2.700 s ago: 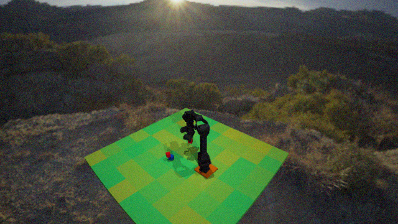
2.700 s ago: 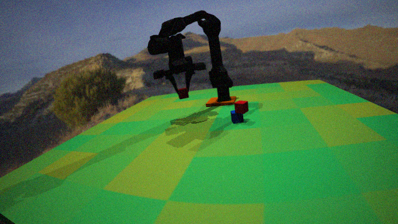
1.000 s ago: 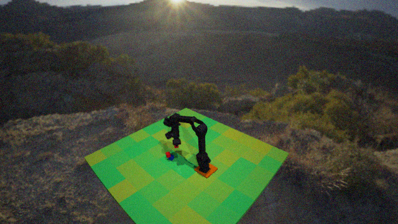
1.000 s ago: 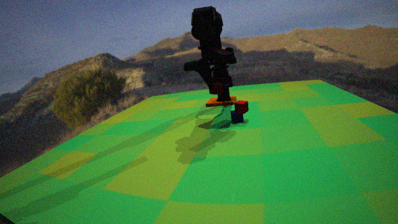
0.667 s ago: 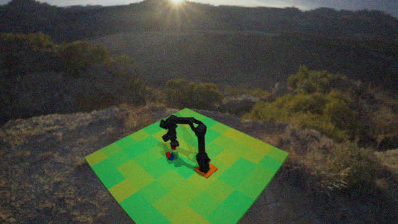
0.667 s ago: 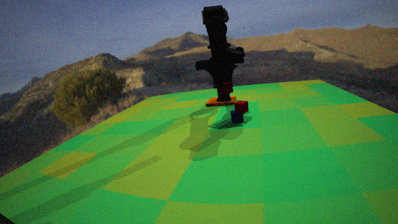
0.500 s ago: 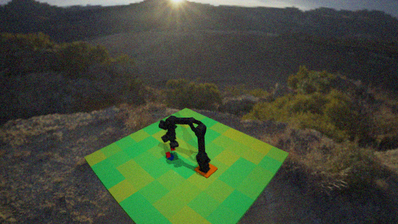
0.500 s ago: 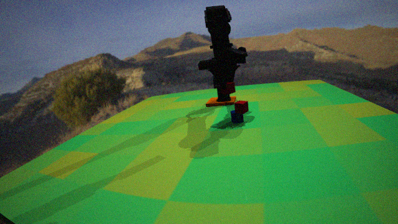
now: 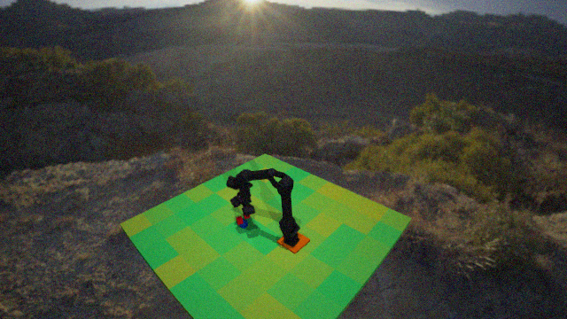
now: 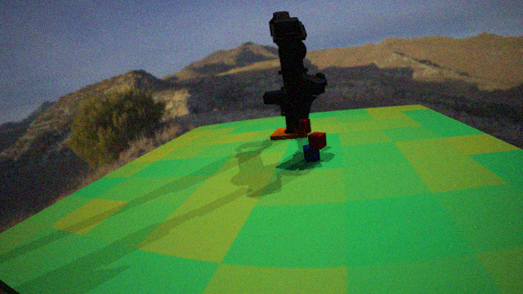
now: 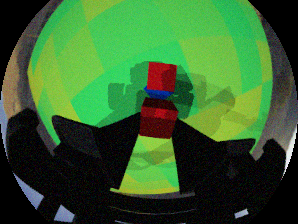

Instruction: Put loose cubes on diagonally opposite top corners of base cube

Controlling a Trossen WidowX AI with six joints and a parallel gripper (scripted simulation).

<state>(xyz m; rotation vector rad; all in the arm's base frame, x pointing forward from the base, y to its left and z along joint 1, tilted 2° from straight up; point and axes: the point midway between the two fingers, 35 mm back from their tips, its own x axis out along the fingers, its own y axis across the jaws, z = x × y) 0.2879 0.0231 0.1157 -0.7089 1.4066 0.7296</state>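
The blue base cube (image 9: pixel 244 225) (image 10: pixel 311 153) (image 11: pixel 159 93) stands on the mat. One red cube (image 9: pixel 239 221) (image 10: pixel 318 140) (image 11: pixel 161 76) rests on it, offset to one corner and overhanging. My gripper (image 9: pixel 247 215) (image 10: pixel 304 125) (image 11: pixel 156 117) is shut on the other red cube (image 9: pixel 247 217) (image 10: pixel 305 126) (image 11: pixel 158 119). It holds this cube in the air, higher than the resting red cube and beside it, on the arm's side. In the wrist view the held cube sits just below the blue strip, apart from the resting cube. The fingertips are dark and hard to make out in the top and exterior views.
The green and yellow checkered mat (image 9: pixel 266 292) (image 10: pixel 388 229) (image 11: pixel 135 30) lies under everything. The arm stands on an orange base plate (image 9: pixel 302 244) (image 10: pixel 279 134), behind the cubes in the exterior view. Shadows of the arm fall around the cubes.
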